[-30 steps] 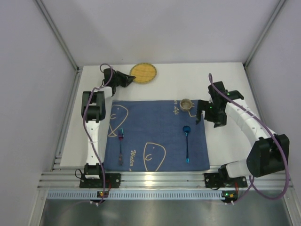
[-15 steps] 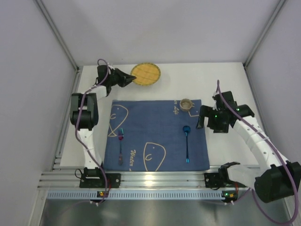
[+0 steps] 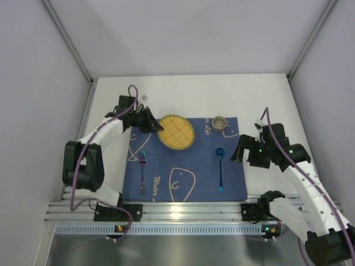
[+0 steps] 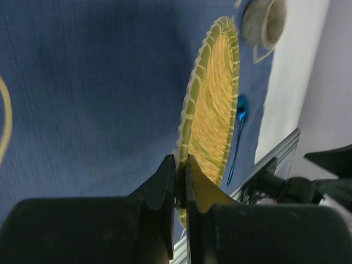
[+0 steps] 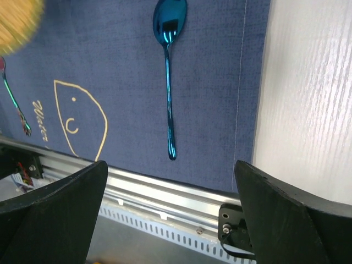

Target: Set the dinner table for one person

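Observation:
My left gripper (image 3: 157,126) is shut on the rim of a round woven yellow-green plate (image 3: 177,132), holding it over the upper middle of the dark blue placemat (image 3: 183,160) on the white dinner table (image 3: 266,105). In the left wrist view the plate (image 4: 215,104) is seen at a slant between the fingers (image 4: 165,181). A small cup (image 3: 220,122) sits at the mat's far right corner. A purple fork (image 3: 142,169) lies on the mat's left, a blue spoon (image 3: 220,166) on its right, also seen in the right wrist view (image 5: 168,71). My right gripper (image 3: 239,151) is open and empty beside the mat's right edge.
An aluminium rail (image 3: 188,210) runs along the near table edge and shows in the right wrist view (image 5: 165,192). Grey walls enclose the table on three sides. A small white tag (image 3: 145,97) sits on the left arm.
My left gripper has carried the woven plate from the far table edge onto the placemat's upper middle. My right arm has drawn back toward the near right, away from the cup.

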Controlling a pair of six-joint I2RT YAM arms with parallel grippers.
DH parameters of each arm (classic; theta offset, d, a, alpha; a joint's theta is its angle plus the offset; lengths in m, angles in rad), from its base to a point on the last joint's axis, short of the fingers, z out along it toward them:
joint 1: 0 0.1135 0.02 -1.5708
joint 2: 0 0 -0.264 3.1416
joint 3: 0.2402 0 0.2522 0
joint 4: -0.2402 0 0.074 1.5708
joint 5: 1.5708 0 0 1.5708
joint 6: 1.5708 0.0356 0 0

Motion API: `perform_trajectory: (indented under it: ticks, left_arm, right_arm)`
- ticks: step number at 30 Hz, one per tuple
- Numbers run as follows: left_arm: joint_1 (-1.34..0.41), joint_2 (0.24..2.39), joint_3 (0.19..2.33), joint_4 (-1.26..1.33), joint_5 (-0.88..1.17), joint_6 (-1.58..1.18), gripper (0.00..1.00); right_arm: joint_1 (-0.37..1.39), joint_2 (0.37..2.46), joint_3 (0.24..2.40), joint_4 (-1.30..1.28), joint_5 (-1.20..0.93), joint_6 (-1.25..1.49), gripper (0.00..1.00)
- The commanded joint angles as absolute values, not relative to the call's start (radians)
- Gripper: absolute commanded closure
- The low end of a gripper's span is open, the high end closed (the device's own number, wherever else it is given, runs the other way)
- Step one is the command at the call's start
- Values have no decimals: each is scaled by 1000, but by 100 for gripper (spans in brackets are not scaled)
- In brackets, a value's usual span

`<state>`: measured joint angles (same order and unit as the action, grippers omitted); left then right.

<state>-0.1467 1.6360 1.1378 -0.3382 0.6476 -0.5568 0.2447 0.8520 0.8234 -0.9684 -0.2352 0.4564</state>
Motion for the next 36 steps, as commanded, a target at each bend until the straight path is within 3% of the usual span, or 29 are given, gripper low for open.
perform_trajectory:
  ticks: [1,13,21,36]
  left_arm:
    - [-175,1447,950,-384,608,-546,100]
    - [-323,1169,594,-232,466,-752,100]
    - [-428,1046,454,-205,184,-905,100]
    - [-540,1267,531,-386,-24,-937,100]
  right_arm:
    - [235,781,808,-983,-278,476,1]
    - [235,577,735,-1111,-313,480,1]
    - [235,532,736,-1163,-328,474,1]
    - [235,476,703,-1192,-331,468,1]
